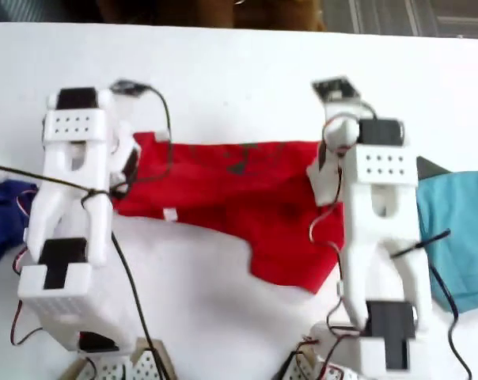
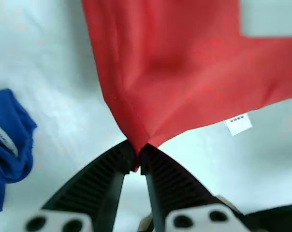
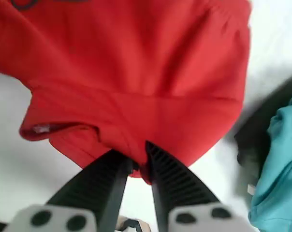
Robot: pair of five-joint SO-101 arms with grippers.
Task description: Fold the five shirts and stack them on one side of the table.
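Two grippers share one load: the red shirt (image 1: 239, 186), spread across the middle of the high view on the white table (image 1: 223, 79). The left gripper (image 2: 138, 153) is clamped on a pointed corner of the cloth. The fabric fans out from the jaws toward the upper part of the left wrist view, with a white tag (image 2: 238, 124) lying off its edge at the right. The right gripper (image 3: 138, 164) is clamped on a bunched edge at the shirt's other end, where the cloth doubles over in a soft roll.

Holding both ends probably keeps the shirt taut, so that it can be carried over as one straight fold rather than dragged from a single point. One flap sags toward the lower centre of the high view, so the fold looks unfinished.

A crumpled blue shirt (image 1: 5, 214) waits at the left edge, just beside the left arm. A flatter teal shirt (image 1: 457, 229) lies at the right edge, perhaps the start of the stack.
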